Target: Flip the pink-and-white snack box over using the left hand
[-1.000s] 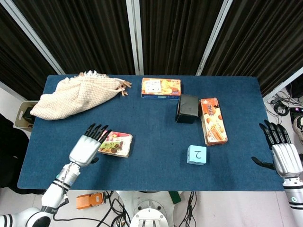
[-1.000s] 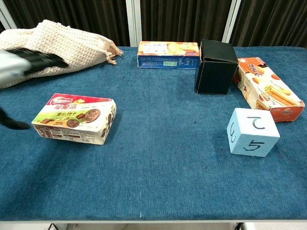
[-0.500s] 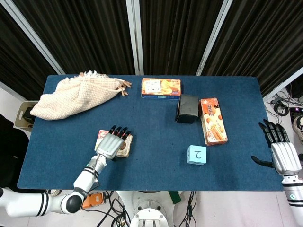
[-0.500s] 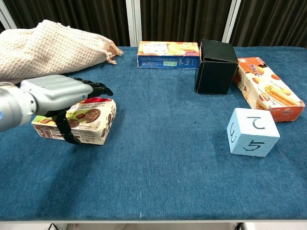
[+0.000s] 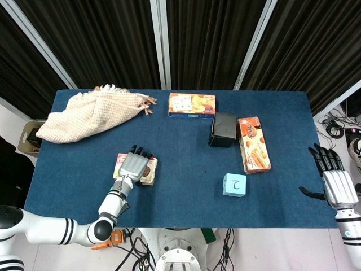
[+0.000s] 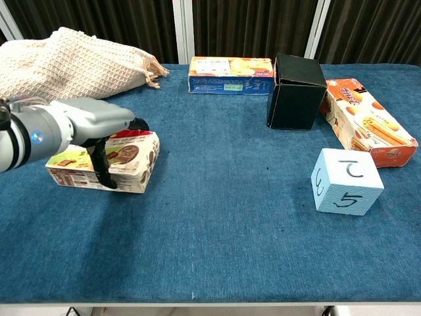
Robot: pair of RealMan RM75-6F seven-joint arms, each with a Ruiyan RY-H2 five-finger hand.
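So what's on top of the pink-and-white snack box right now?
The left hand lies over the pink-and-white snack box, thumb down its front face. Most of the box's top is covered; whether the palm actually presses it can't be seen.

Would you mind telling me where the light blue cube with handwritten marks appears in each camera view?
Head view: light blue cube sits right of centre, near the table's front edge.
Chest view: it is at right, in the foreground.
Shared landmark: the black box stands behind it, slightly left.
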